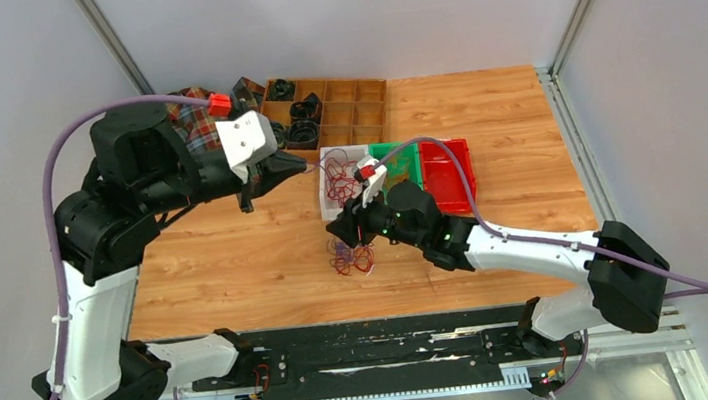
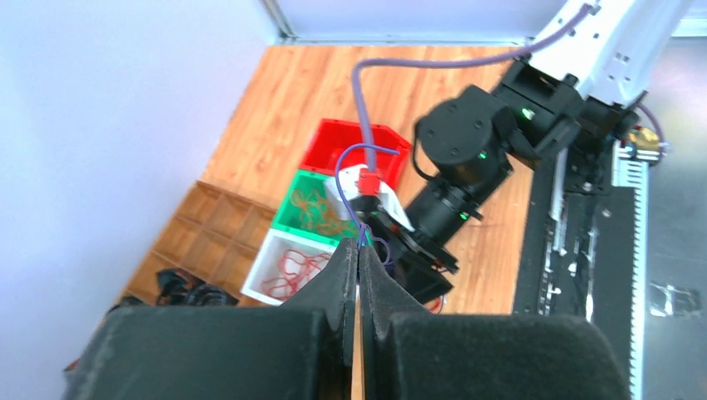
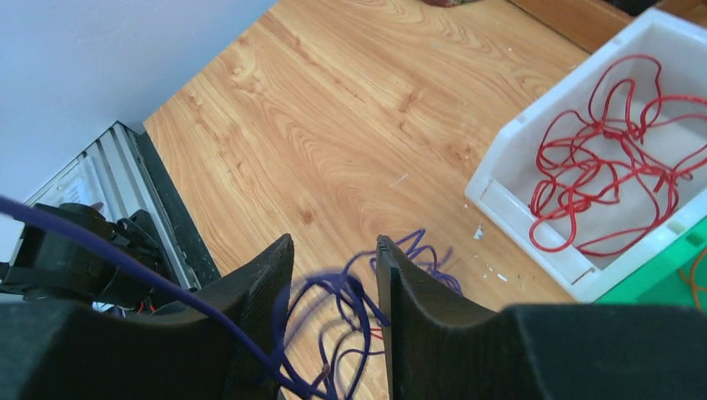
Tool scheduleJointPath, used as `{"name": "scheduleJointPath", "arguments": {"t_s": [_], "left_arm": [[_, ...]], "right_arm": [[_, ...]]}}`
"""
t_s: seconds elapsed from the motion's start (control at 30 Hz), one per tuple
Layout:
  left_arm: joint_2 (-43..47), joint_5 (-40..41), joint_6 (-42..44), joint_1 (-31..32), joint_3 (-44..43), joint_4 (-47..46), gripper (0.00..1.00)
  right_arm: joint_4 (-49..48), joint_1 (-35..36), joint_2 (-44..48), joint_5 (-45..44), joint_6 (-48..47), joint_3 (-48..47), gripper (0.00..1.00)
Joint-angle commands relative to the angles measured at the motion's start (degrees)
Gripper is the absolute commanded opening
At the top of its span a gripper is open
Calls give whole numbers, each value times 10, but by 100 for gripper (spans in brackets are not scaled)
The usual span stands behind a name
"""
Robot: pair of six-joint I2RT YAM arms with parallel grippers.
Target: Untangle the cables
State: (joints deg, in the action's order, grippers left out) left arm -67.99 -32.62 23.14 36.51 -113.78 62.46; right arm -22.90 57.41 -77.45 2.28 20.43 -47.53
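Observation:
My left gripper is raised over the table and shut on a purple cable, which comes out at its fingertips; in the top view this gripper hangs left of the bins. Well above the table is my right gripper, jaws apart, with blurred loops of purple cable between its fingers. One purple strand runs taut up to the left. A small tangle of purple and red cables lies on the wood just below the right gripper.
A white bin holds red cables. Beside it a green bin holds orange cables, then comes a red bin. A wooden compartment tray with black rings and a plaid cloth sit at the back.

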Motion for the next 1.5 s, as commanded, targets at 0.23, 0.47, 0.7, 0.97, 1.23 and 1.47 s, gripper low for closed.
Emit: {"name": "scheduleJointPath", "arguments": {"t_s": [0.23,0.47,0.7,0.97,1.23,1.47], "left_arm": [[-74,127,45,4,-241,-9,0],[-60,212,72,3,-247,-114,0],[-36,218,74,3,-204,-151,0],[-10,194,71,3,-141,-152,0],[-6,178,61,3,-126,-150,0],[-7,163,53,3,-127,-151,0]], "right_arm": [[-56,9,13,-45,55,107,39],[-68,9,6,-55,72,144,39],[-65,9,14,-51,76,153,40],[20,17,115,-62,13,63,65],[63,45,131,-74,-65,-51,67],[63,47,103,-64,-85,-83,64]]}}
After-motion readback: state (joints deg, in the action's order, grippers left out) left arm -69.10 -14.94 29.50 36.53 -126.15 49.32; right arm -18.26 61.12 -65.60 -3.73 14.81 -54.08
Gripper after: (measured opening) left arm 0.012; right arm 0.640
